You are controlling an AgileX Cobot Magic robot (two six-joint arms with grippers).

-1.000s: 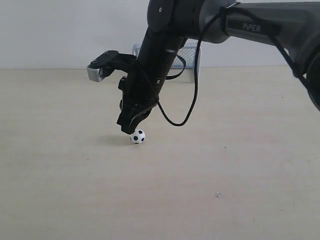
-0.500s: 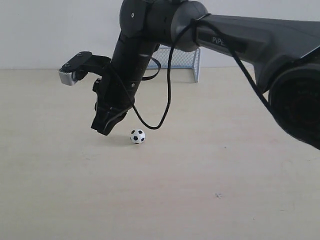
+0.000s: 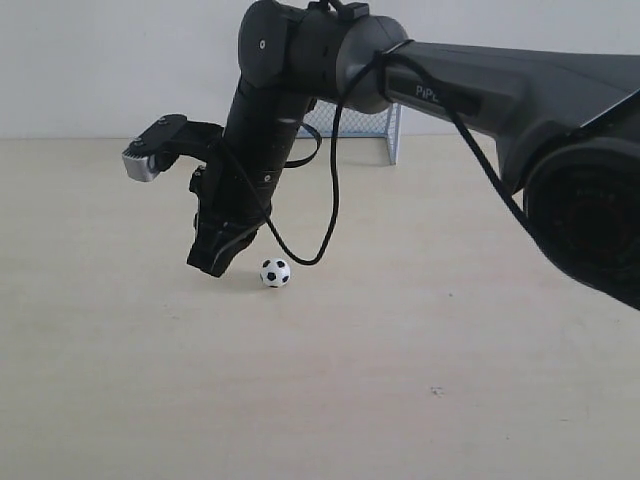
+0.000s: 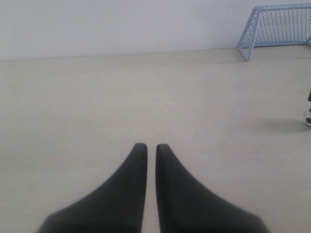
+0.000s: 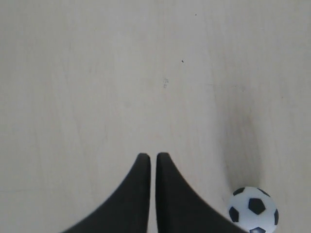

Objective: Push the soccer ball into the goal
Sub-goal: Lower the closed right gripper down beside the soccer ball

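Note:
The soccer ball (image 3: 275, 272) rests on the pale tabletop, white with black patches. My right gripper (image 3: 210, 264) hangs just left of it, shut and empty, its tips a little above the surface and slightly apart from the ball. In the right wrist view the ball (image 5: 252, 209) lies beside the closed right gripper (image 5: 153, 156). The goal (image 3: 372, 119) stands at the back by the wall, partly hidden behind the right arm. My left gripper (image 4: 147, 145) is shut on nothing, low over bare table; its view shows the goal (image 4: 277, 26) and a sliver of the ball (image 4: 308, 117) at the picture's edge.
A white wall (image 3: 100, 60) closes off the table's far edge. The right arm's black cable (image 3: 330, 200) loops down near the ball. A light-coloured table (image 3: 450, 330) surrounds the ball.
My right gripper has swung from right above the ball to its left side, then edged slightly back toward it. The ball has stayed put.

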